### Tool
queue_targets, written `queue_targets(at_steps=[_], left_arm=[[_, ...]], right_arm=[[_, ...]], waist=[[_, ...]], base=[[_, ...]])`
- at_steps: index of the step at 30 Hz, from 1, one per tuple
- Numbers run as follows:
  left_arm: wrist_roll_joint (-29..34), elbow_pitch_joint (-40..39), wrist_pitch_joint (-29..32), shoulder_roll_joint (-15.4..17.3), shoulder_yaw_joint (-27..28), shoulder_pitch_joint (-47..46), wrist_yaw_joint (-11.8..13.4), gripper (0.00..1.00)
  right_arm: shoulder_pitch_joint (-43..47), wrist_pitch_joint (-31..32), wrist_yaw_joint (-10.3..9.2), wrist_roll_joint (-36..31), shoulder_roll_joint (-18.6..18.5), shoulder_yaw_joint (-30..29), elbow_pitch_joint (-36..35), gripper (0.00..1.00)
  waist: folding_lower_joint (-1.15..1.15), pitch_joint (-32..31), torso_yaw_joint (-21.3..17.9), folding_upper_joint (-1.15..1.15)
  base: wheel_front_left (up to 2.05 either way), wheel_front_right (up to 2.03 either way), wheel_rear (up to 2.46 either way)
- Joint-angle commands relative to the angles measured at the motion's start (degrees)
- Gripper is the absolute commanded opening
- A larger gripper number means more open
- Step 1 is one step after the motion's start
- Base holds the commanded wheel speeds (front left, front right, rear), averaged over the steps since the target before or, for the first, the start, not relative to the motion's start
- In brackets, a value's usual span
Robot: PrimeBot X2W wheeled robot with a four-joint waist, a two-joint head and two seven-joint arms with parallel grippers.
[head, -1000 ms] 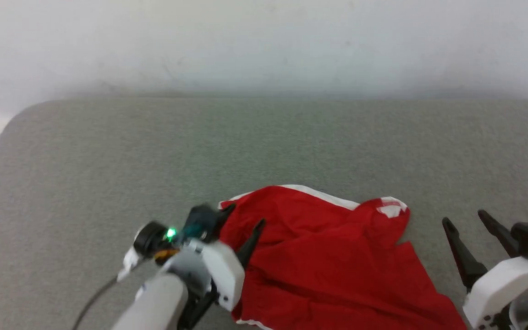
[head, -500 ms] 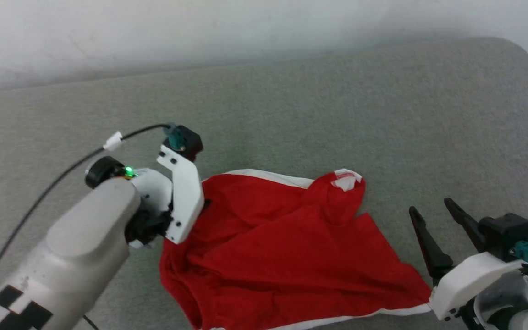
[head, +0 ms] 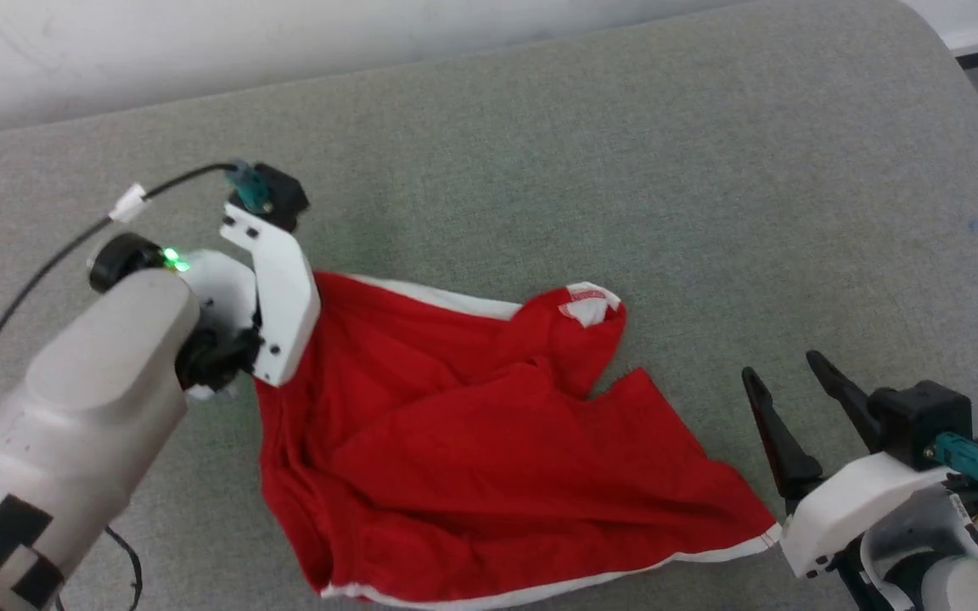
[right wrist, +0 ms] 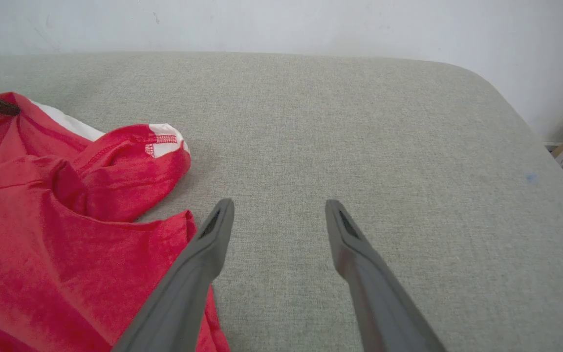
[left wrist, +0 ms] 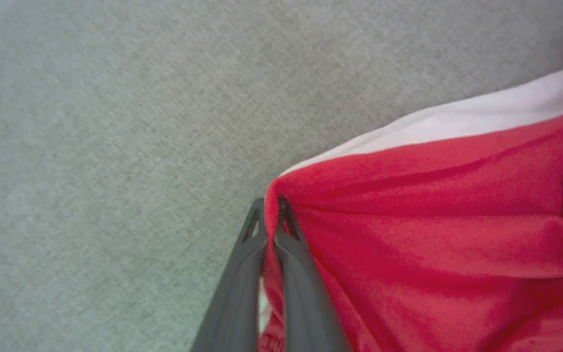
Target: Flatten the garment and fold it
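While left claw [left wrist: 270,209] is pinched tight on the far-left corner of the garment [head: 472,450], right claw [head: 782,369] gapes wide, empty, beside it. Red garment lies rumpled on grey counter [head: 710,170]; white label [head: 588,307] unreadable.

Soft, even light on all my feeds, no glare.
My left wrist view smears slightly across the grey surface [left wrist: 91,146]. Shadows under the garment [head: 472,441] are faint, and the wall [head: 200,51] at the head view's top looks washed out.
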Motion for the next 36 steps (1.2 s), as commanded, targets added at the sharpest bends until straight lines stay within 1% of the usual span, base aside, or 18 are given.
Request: queue_targets(at_steps=[1, 4, 10, 13, 14, 15, 18, 21, 26, 29, 32, 34, 36], left_arm=[[1.28, 1.63, -1.57, 0.31, 0.09, -1.30, 0.21, 0.00], [3.92, 4.90, -6.43, -0.18, 0.69, -4.40, 1.32, 0.00], [8.52, 11.18, -13.58, -0.97, 0.47, -9.35, 3.33, 0.00], [9.28, 14.17, -15.93, -1.74, -0.06, -9.66, 2.99, 0.00], [9.19, 15.02, -16.99, -2.21, 0.02, -9.51, 2.93, 0.47], [9.22, 15.82, -18.03, -2.72, 0.03, -9.29, 3.03, 1.00], [9.19, 17.63, -22.81, -4.09, 0.55, -8.73, 3.39, 1.00], [8.63, 18.63, -29.17, -5.12, 1.91, -8.16, 3.72, 1.00], [7.62, 18.27, -41.98, -6.33, 4.69, -6.43, 4.51, 1.00], [7.10, 16.68, -46.22, -6.67, 6.22, -4.38, 5.10, 1.00], [6.74, 12.33, -47.56, -6.56, 8.95, -1.02, 6.51, 1.00], [7.59, 6.04, -47.66, -5.81, 12.62, 2.06, 8.39, 1.00], [9.17, -1.27, -47.68, -4.91, 16.70, 7.16, 10.67, 1.00]], right_arm=[[-1.20, -0.39, -0.12, -0.47, 0.32, 0.26, 0.05, 1.00], [-1.78, -0.40, -0.12, -0.61, 0.41, 0.81, -0.02, 1.00], [-2.71, -0.69, -0.12, -0.90, 0.82, 2.31, -0.14, 1.00], [-3.01, -1.04, -0.12, -1.02, 1.15, 2.78, 0.03, 1.00], [-3.10, -1.19, -0.12, -1.04, 1.23, 2.89, 0.14, 1.00], [-3.15, -1.34, -0.12, -1.05, 1.32, 2.90, 0.28, 1.00], [-3.21, -1.69, -0.12, -1.07, 1.49, 2.75, 0.78, 1.00], [-3.19, -2.08, -0.12, -1.08, 1.19, 2.51, 1.41, 1.00], [-2.46, -2.88, -0.12, -0.19, 0.62, 0.76, 2.64, 1.00], [-1.54, -3.30, -0.12, -0.21, -0.13, -0.19, 3.62, 1.00], [-0.36, -4.10, -0.12, -0.34, -0.44, -1.19, 4.52, 1.00], [0.48, -4.75, -0.12, -0.65, -0.55, -1.81, 4.97, 1.00], [1.32, -5.48, -0.12, -0.96, -0.44, -2.47, 5.43, 1.00]], waist=[[-0.01, 0.30, -0.27, 0.00], [-0.01, 0.66, -0.53, 0.00], [-0.01, 1.64, -1.04, 0.00], [-0.01, 1.94, -1.02, 0.00], [-0.01, 1.94, -0.89, 0.00], [-0.01, 1.84, -0.67, 0.00], [-0.01, 1.01, 0.32, 0.00], [-0.01, -0.71, 1.65, 0.00], [-0.01, -4.92, 5.11, 0.00], [-0.01, -7.46, 7.70, 0.00], [-0.01, -10.06, 10.48, 0.00], [-0.01, -11.43, 12.26, 0.00], [-0.01, -12.70, 13.90, 0.00]], base=[[0.00, 0.00, 0.00], [0.00, 0.00, 0.00], [0.00, 0.00, 0.00], [0.00, 0.00, 0.00], [0.00, 0.00, 0.00], [0.00, 0.00, 0.00], [0.00, 0.00, 0.00], [0.00, 0.00, 0.00], [0.00, 0.00, 0.00], [0.00, 0.00, 0.00], [0.00, 0.00, 0.00], [0.00, 0.00, 0.00], [0.00, 0.00, 0.00]])
